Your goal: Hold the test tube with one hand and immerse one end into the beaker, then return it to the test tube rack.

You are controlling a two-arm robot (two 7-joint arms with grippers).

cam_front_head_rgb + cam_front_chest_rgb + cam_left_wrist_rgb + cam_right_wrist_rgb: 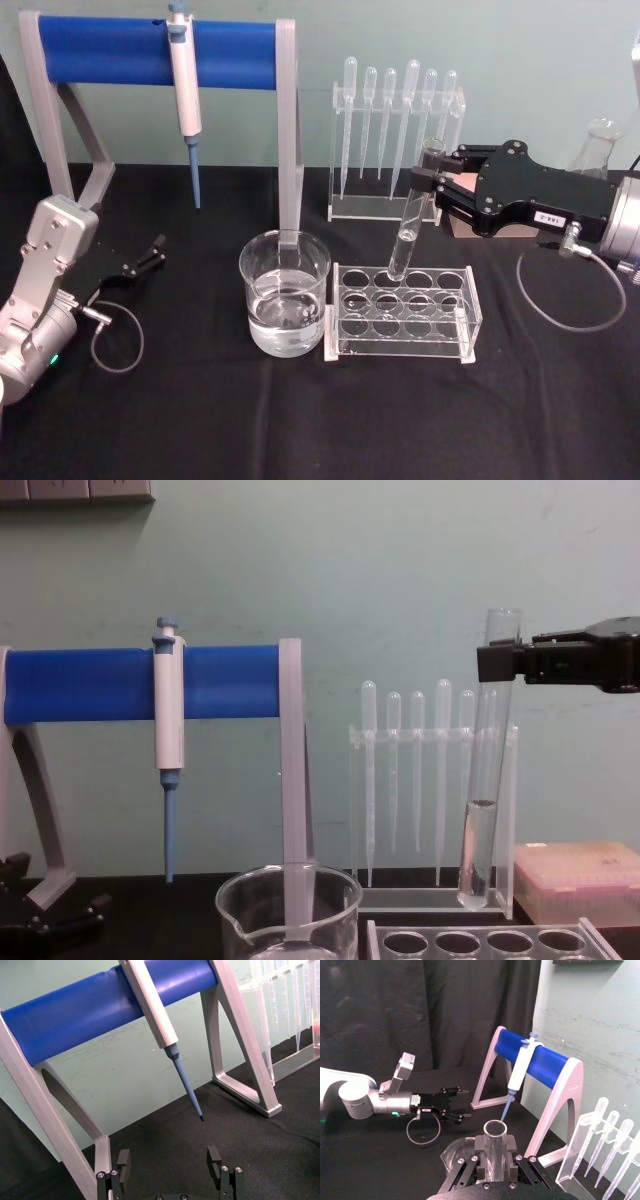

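Black cloth covers the desk [300, 420] and a pale green wall closes it off behind. The right claw [425, 180] has shut its two flat fingers [481, 1146] on the test tube [408, 225] just under the flared rim. That high grip leaves nearly the whole glass hanging free below, which suits dipping the rounded end. The tube leans a little, and the small amount of clear liquid in it has pooled at the bottom. From the chest view its rounded tip hangs just above the test tube rack [400, 347], over the back row of holes and clear of the rack's top plate. From this alone I cannot tell whether the tube is on its way out or about to be lowered back in. The beaker [285, 290] stands just beside the rack's left end, partly filled with water. It is close enough that a short sideways carry should bring the tube over its wide mouth. Directly behind the rack stands a clear holder of plastic pipettes [395, 110], so lifting straight up looks safer than swinging back. Behind the rack and to its left, a blue-barred stand [150, 50] carries a white-and-blue pipette [185, 80]. Far to the rack's left, past the beaker, the left claw [155, 250] lies low over the desk, spread open and empty, out of the working path.
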